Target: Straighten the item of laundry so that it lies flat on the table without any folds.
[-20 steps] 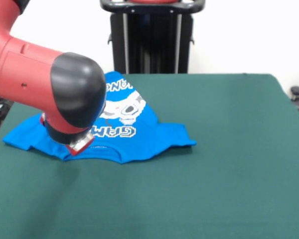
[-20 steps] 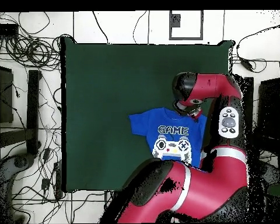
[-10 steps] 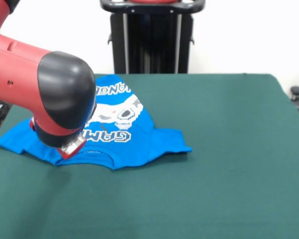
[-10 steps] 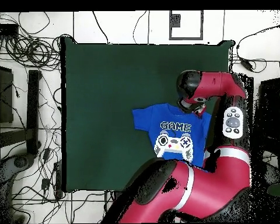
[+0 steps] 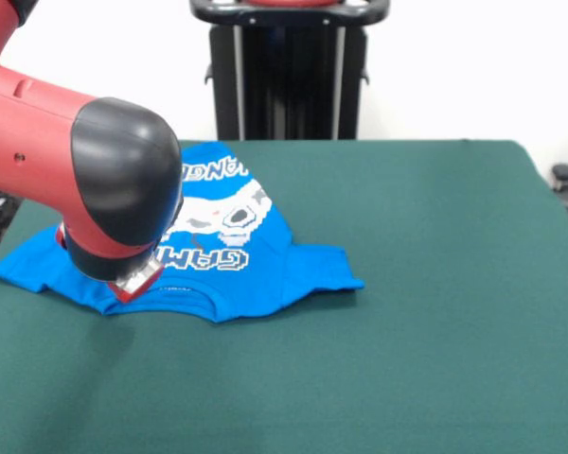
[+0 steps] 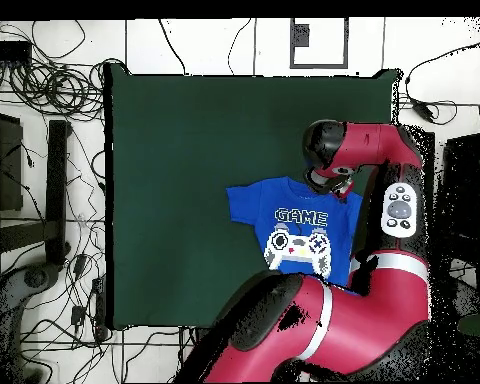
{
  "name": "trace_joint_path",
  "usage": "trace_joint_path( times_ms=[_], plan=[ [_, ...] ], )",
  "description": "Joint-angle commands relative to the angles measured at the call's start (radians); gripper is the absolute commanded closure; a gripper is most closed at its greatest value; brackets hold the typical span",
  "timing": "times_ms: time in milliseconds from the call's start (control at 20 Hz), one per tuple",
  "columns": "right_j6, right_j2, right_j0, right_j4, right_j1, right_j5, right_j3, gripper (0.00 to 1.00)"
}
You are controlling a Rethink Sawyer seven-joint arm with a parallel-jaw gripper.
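shirt print-up near tabletop edge | since a second ago I'd dragged it sideways, then stopped | pincer on collar edge, can't tell if gripping | sleeve creases remained

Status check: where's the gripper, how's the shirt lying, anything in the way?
Gripper down on the shirt's collar edge, fingers hidden. T-shirt print up, one sleeve spread, the other under the arm. Table holds nothing else.
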Motion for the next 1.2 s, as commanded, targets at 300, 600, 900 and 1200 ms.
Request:
trace_joint_path(
  times_ms=[300, 600, 900, 1200],
  plan=[
    [-0.478, 0.125, -0.049, -0.091, 0.067, -0.109, -0.168, 0.0],
    [-0.546, 0.11, -0.066, -0.08, 0.076, -0.138, -0.189, 0.0],
    [-0.558, 0.094, -0.076, -0.058, 0.08, -0.167, -0.171, 0.0],
    [-0.503, 0.066, -0.074, -0.038, 0.049, -0.223, -0.085, 0.0]
  ],
)
